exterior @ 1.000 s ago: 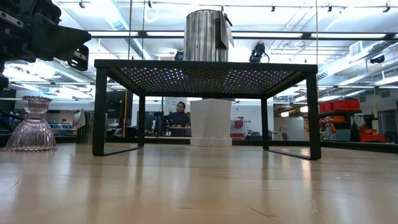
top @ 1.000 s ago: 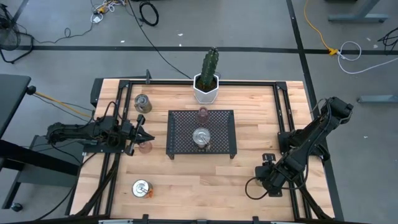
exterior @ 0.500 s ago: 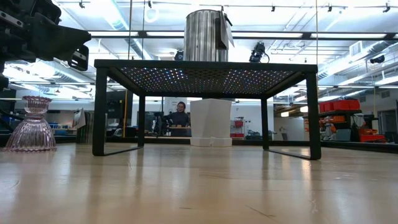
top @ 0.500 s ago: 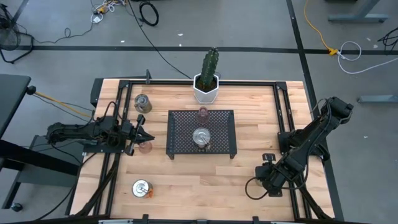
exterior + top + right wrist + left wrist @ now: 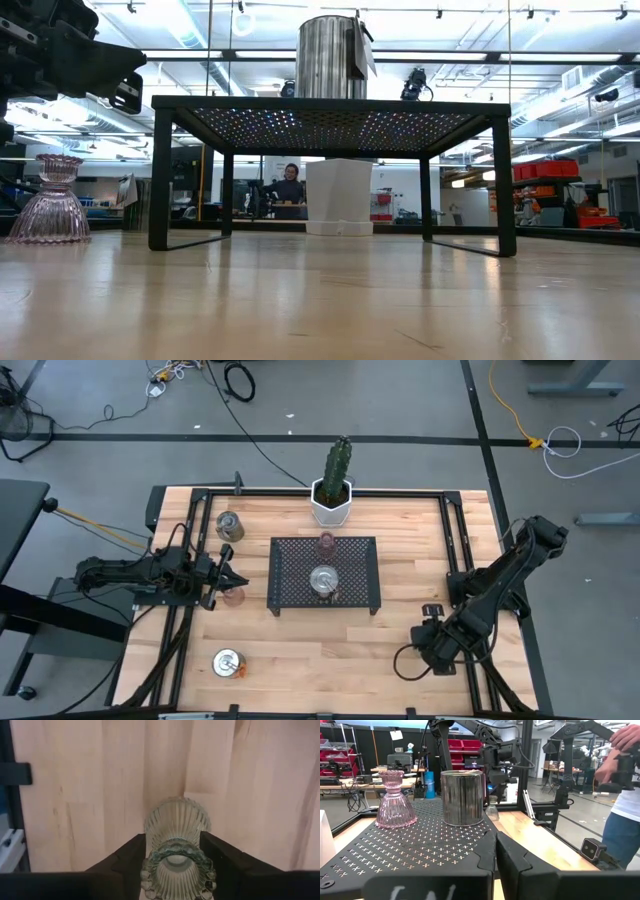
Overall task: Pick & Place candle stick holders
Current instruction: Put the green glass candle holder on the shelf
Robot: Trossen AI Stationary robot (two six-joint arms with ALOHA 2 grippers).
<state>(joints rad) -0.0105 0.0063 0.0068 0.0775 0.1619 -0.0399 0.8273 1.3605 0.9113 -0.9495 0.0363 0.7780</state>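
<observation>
Ribbed greenish glass holder (image 5: 176,851): probably light, slick, breakable. Flanked at its waist by right gripper (image 5: 175,865), grip unconfirmed; left gripper (image 5: 495,857) clenched, empty.

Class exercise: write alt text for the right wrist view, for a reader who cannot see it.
A ribbed, greenish clear glass candle holder stands on the pale wooden table between the right gripper's two dark fingers, seen from above. The fingers flank its sides closely.

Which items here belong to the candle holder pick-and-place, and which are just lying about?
Job: tray's silver holder; tray's pink glass holder; rear-left silver holder; front-left silver holder; table's pink glass holder; greenish glass holder; black mesh tray, likely target.
Idle: white cactus pot; floor cables.
</observation>
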